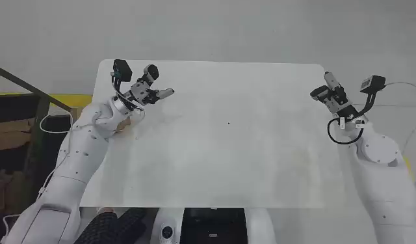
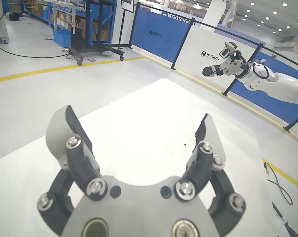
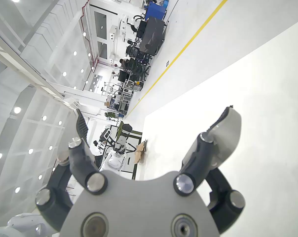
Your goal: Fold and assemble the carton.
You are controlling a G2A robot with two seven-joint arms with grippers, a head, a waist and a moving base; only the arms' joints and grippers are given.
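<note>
One worktop (image 1: 227, 159) carries one brown carton (image 3: 140, 152) at its left edge, partly under the left arm. Two pincers hover above the worktop: the left pincer (image 2: 137, 112) near the carton, the right pincer (image 3: 154, 109) over the right edge. Both are spread wide and grip nothing.

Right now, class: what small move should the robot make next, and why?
Probably lower the left gripper toward the brown carton lying at the table edge by that arm: that gripper is open and empty, and the right gripper is far across.
</note>
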